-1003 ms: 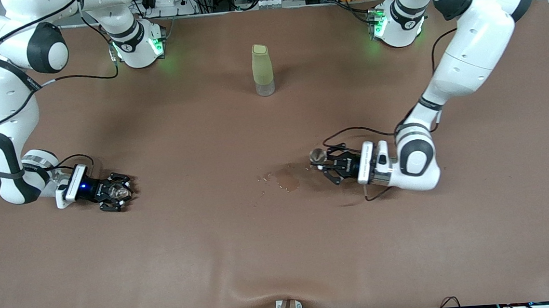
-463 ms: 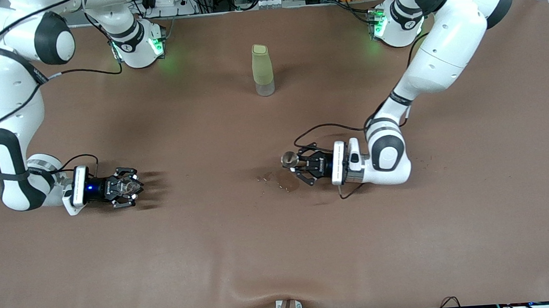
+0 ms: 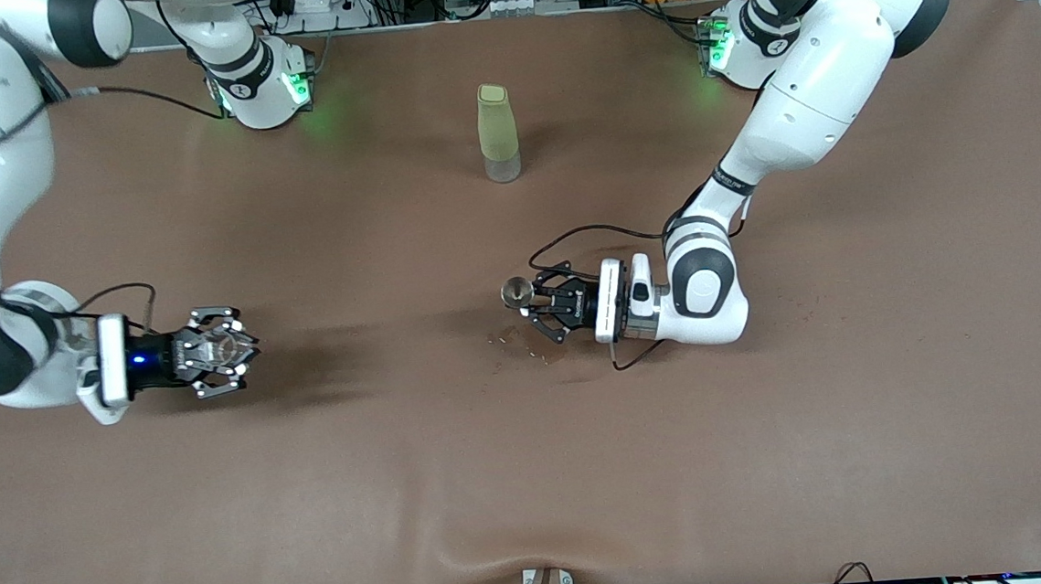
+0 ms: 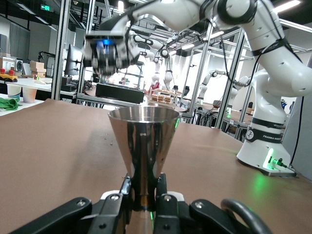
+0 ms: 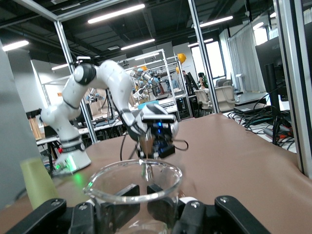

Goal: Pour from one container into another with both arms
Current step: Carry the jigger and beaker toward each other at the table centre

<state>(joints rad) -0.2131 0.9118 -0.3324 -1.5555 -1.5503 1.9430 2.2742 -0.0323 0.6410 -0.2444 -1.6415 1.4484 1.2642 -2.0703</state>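
My left gripper is shut on the stem of a steel cone-shaped cup, held upright low over the middle of the brown table. In the left wrist view the steel cup stands between the fingers of the left gripper. My right gripper is shut on a clear glass cup over the right arm's end of the table. That glass cup fills the space between the jaws of the right gripper in the right wrist view.
A pale green bottle with a clear base stands upright on the table, between the two arm bases. A wet stain with small drops marks the cloth under the left gripper. The front table edge has a wrinkle in the cloth.
The left gripper has carried the steel cup toward the right arm's end, over the wet stain. The right arm has risen with the glass cup and levelled out.
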